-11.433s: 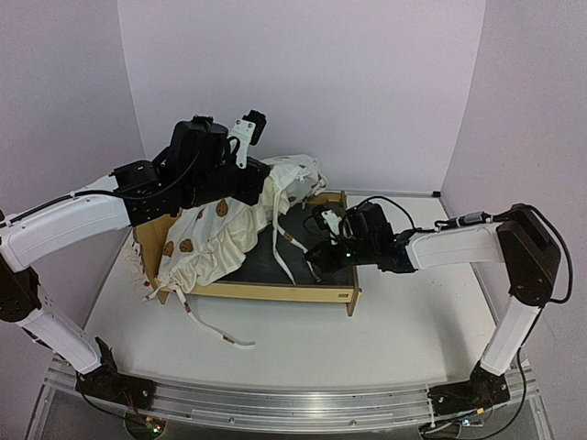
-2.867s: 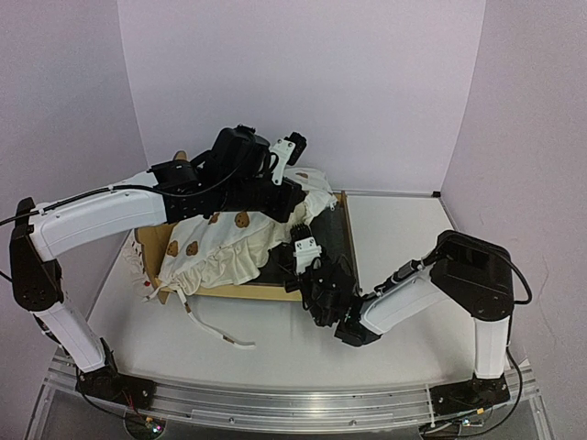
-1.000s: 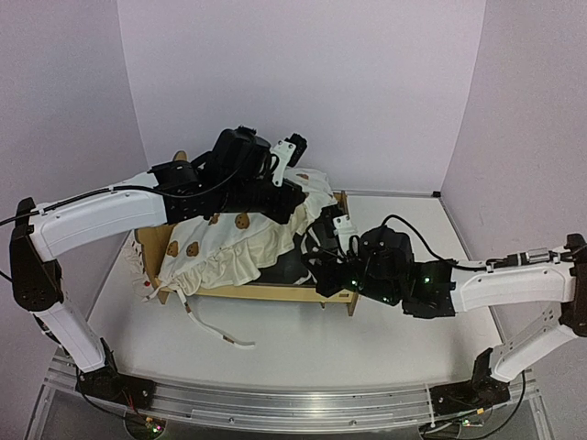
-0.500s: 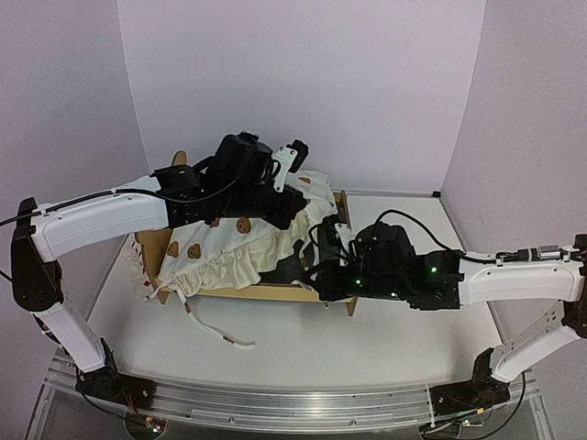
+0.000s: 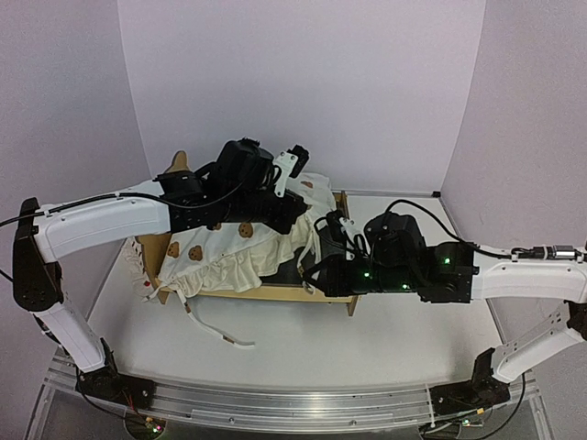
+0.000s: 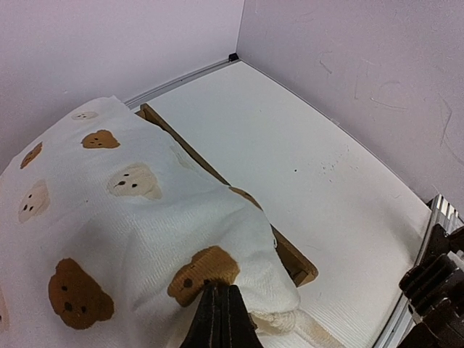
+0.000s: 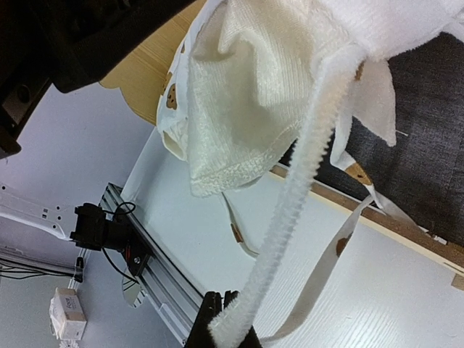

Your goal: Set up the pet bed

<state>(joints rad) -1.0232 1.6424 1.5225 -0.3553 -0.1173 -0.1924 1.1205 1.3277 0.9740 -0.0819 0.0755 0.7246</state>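
The pet bed (image 5: 275, 291), a plywood frame with a dark grey felt base (image 7: 428, 145), lies mid-table; one headboard ear (image 5: 174, 163) shows behind the left arm. A cream bear-print cushion (image 5: 220, 252) drapes over its left part. My left gripper (image 5: 295, 213) is shut on the cushion's fabric (image 6: 109, 217) and holds it lifted above the bed's right rail (image 6: 290, 254). My right gripper (image 5: 310, 271) is at the bed's front right, shut on the cushion's fuzzy white edge cord (image 7: 304, 174), which runs taut up to the cushion.
Loose cream ties (image 5: 215, 328) trail over the table in front of the bed, and one hangs beside the cord (image 7: 341, 246). An aluminium rail (image 5: 293, 403) runs along the near table edge. Purple walls close the back and sides. No strawberry pillow is in view.
My right arm has risen at the bed's front right and shifted slightly toward the front with the cord. My left gripper has lowered the cushion a little, uncovering the headboard ear.
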